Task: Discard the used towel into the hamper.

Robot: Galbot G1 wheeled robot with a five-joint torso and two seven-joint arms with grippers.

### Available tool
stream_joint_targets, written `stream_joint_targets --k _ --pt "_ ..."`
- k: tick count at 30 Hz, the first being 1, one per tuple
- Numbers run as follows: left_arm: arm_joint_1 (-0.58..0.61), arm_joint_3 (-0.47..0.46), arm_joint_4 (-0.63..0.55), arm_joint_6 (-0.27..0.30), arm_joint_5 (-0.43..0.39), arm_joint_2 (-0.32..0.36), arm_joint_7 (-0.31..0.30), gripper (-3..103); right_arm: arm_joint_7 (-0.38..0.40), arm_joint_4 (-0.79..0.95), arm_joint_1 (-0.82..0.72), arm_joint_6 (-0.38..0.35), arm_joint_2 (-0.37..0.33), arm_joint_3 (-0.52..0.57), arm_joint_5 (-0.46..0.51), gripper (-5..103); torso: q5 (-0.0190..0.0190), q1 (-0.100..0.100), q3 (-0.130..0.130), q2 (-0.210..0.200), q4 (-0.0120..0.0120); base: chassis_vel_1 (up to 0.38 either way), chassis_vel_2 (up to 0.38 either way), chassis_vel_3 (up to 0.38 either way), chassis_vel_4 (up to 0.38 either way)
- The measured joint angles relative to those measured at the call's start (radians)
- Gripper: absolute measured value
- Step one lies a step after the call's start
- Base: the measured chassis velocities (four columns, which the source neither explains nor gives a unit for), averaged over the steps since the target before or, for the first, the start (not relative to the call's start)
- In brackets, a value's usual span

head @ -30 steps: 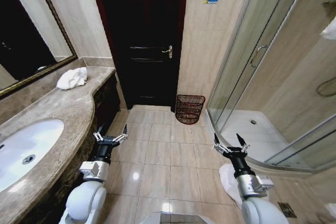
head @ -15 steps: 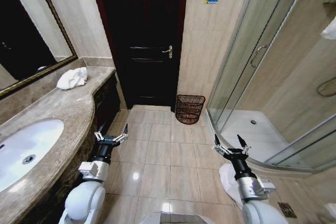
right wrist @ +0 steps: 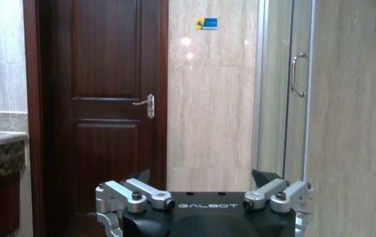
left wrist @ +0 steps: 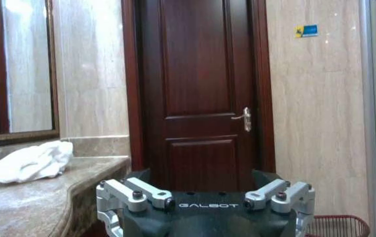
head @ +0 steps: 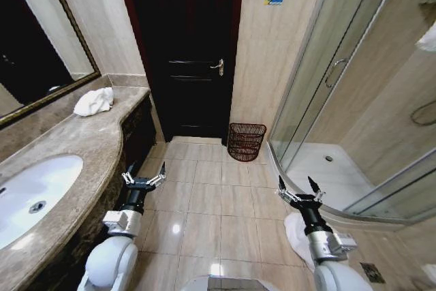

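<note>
White towel [head: 93, 101] lies crumpled at the counter's [head: 82, 142] far end by the mirror, both the left gripper [head: 143, 180] and right gripper [head: 298, 192] hang spread and empty, while the hamper [head: 246, 141] waits against the far wall beside the door.

"GALBOT" is printed in pale letters on the dark body of the left hand [left wrist: 205, 185], between its finger mounts, and likewise on the right hand [right wrist: 205, 185]. High on the wall beyond each hand hangs a small blue-and-yellow sign [right wrist: 206, 23]; its wording cannot be read.
</note>
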Motion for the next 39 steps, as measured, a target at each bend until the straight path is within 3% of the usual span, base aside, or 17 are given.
stream_joint_targets --k 21,39 --pt "0.017 0.000 0.008 -0.012 0.014 0.020 -0.008 100 -0.001 -0.012 -0.002 0.012 0.000 0.005 0.002 100 -0.0001 0.000 0.000 0.000 0.0001 0.000 0.000 0.000 0.000" --pt "0.023 -0.010 -0.001 -0.042 0.016 -0.016 0.016 100 0.000 0.002 -0.011 0.001 -0.001 0.013 0.039 100 0.0000 0.000 0.000 0.000 0.0001 0.000 0.000 0.000 0.000"
